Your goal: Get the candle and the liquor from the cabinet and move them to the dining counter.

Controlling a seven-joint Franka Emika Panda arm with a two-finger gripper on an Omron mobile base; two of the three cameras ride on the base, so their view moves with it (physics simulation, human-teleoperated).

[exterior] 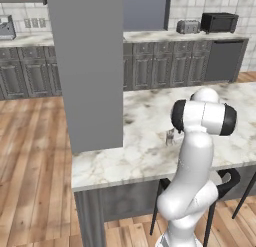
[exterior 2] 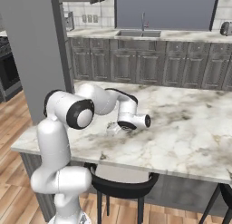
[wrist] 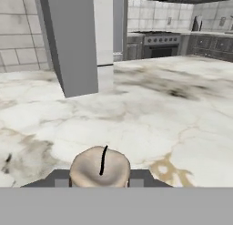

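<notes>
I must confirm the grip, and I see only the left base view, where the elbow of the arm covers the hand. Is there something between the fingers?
Observer: Yes. In the hand view the candle, pale with a black wick, sits between the finger tips of the gripper.
Operator: Is it already down on the dining counter?
Observer: In the right base view the gripper is low over the dining counter, about midway between its front and back edges. Whether the base of the candle touches the marble, I cannot tell.
Operator: Which way does the hand look?
Observer: Along the counter, toward the grey pillar and a stove behind it.
</notes>
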